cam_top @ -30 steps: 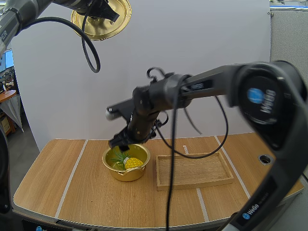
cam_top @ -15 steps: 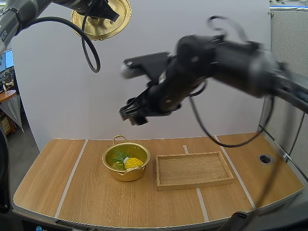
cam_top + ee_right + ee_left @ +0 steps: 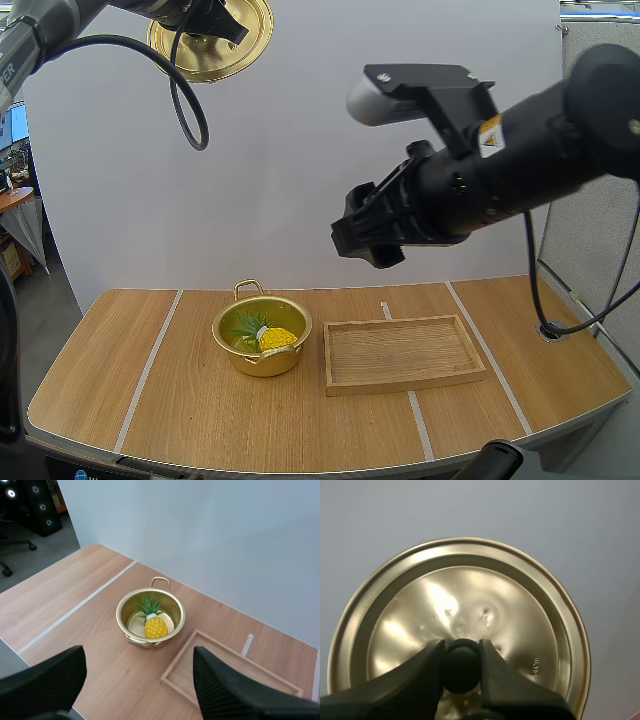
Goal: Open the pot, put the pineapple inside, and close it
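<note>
A gold pot [image 3: 262, 338] [image 3: 151, 618] stands on the table without its lid, left of the wooden tray. Inside it lies a small yellow pineapple [image 3: 276, 338] [image 3: 155, 626] with green leaves. High at the upper left, my left gripper [image 3: 206, 22] [image 3: 461, 666] is shut on the black knob of the gold lid [image 3: 212, 40] [image 3: 457, 625], holding it far above the pot. My right gripper [image 3: 368, 243] [image 3: 140, 680] hangs high over the tray, its fingers wide apart and holding nothing.
A shallow wooden tray [image 3: 402, 354] [image 3: 235, 680] lies to the right of the pot. White tape lines run across the wooden table [image 3: 150, 400]. A round hole [image 3: 551, 330] sits near the table's right edge.
My right gripper has risen from the pot's rim and swung up and to the right, leaving the pineapple in the pot. The left arm has held still with the lid.
</note>
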